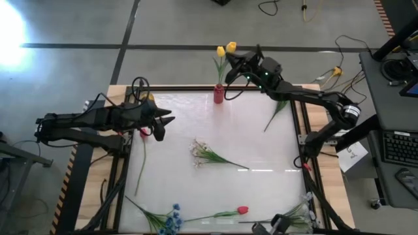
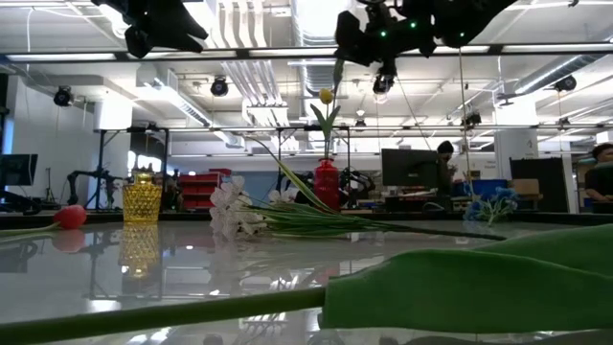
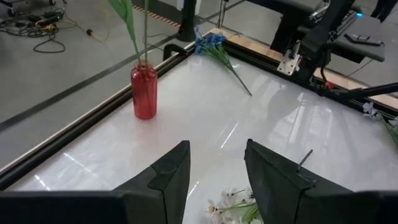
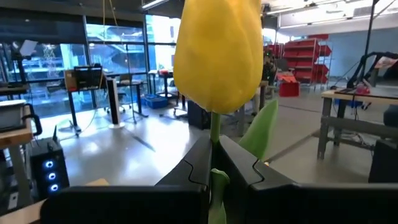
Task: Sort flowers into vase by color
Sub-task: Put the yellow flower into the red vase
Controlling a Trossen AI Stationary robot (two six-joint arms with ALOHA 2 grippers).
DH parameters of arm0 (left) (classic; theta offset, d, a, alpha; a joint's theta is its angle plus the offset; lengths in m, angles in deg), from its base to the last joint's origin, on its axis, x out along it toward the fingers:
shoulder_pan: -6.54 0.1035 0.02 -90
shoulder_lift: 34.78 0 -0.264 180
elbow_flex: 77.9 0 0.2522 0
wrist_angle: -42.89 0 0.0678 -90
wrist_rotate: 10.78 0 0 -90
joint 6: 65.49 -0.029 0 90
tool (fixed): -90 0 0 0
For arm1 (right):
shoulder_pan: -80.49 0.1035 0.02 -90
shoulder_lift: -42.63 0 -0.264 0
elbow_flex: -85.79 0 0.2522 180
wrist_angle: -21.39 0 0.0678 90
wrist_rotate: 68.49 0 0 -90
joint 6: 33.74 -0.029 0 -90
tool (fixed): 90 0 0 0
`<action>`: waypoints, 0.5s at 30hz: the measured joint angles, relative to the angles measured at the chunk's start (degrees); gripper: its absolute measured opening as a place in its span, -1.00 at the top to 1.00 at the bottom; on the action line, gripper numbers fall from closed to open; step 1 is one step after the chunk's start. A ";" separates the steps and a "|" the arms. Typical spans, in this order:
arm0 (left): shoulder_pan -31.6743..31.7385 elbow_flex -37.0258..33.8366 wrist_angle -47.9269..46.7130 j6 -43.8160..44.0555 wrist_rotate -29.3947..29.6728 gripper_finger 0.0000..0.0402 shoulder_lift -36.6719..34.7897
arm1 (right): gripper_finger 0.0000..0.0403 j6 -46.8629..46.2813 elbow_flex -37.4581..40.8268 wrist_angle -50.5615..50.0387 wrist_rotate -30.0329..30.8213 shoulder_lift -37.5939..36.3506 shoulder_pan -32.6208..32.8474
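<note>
Your right gripper sits at the far edge of the surface, just beside the red vase, and its fingers are clamped on the stem of a yellow tulip — the wrist view shows the stem pinched right between them, the head upright above. The red vase already holds one yellow tulip, its stem and leaves rising from the neck. On the left side, a yellow vase stands near your left gripper, which hovers above the surface with its fingers set apart and nothing between them; that vase is empty. Loose flowers lie flat elsewhere: a white spray near the middle, a blue cluster and a red tulip along the near edge, and another red tulip on the left. Another blue cluster lies by the frame in the left wrist view.
</note>
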State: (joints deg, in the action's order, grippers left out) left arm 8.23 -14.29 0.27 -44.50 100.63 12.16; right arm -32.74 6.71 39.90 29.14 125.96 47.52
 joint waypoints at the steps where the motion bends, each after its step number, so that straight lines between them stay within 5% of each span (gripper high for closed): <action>1: 0.00 0.00 -0.55 0.16 -0.04 0.30 -0.04 | 0.94 -0.42 0.00 -0.24 -0.09 0.16 -0.02; 7: 0.00 -0.07 -2.57 0.14 -0.02 0.30 -0.51 | 0.88 -3.89 -0.02 -4.89 -0.26 1.16 0.11; 15: 0.00 0.00 -2.56 0.15 -0.02 0.30 -0.89 | 0.36 -8.17 -1.14 -23.44 -7.79 0.12 0.24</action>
State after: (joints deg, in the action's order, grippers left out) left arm 8.23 -14.30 -2.29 -44.35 100.61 11.27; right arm -40.91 5.57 16.46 21.35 126.08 47.76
